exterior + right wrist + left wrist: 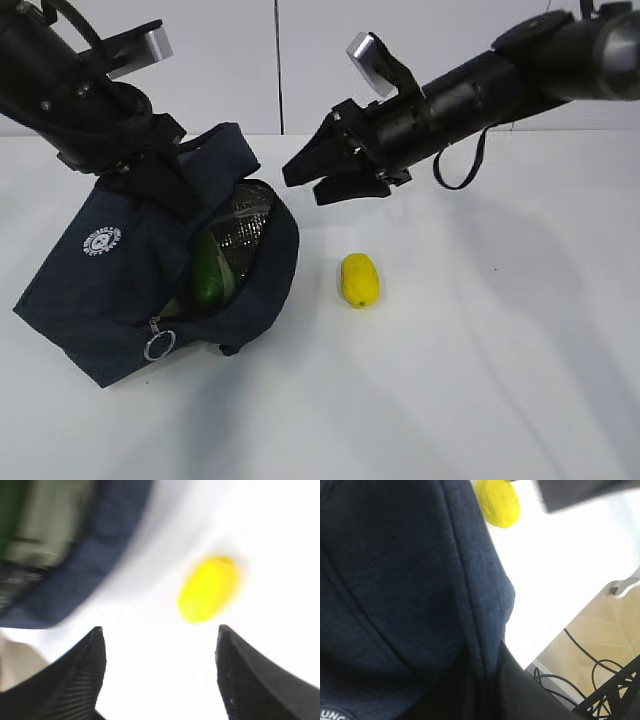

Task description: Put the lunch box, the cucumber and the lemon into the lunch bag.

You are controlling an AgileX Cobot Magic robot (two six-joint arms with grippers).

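- We see the lunch bag (120,290) at left of frame, mouth open, the cucumber (208,275) inside.
- The lemon (359,280) lies on the white table (480,360) at centre.
- Our right gripper (320,172) hangs above it, fingers spread, empty.
- Our left gripper (150,170) pinches the lunch bag's top edge.

You see a white table (480,380) against a white wall (420,60) split by a dark vertical seam (279,70); beyond the table edge, tan floor tiles (600,630) with black cables (590,657).

Lab, white table (520,330), floor cables (590,665)
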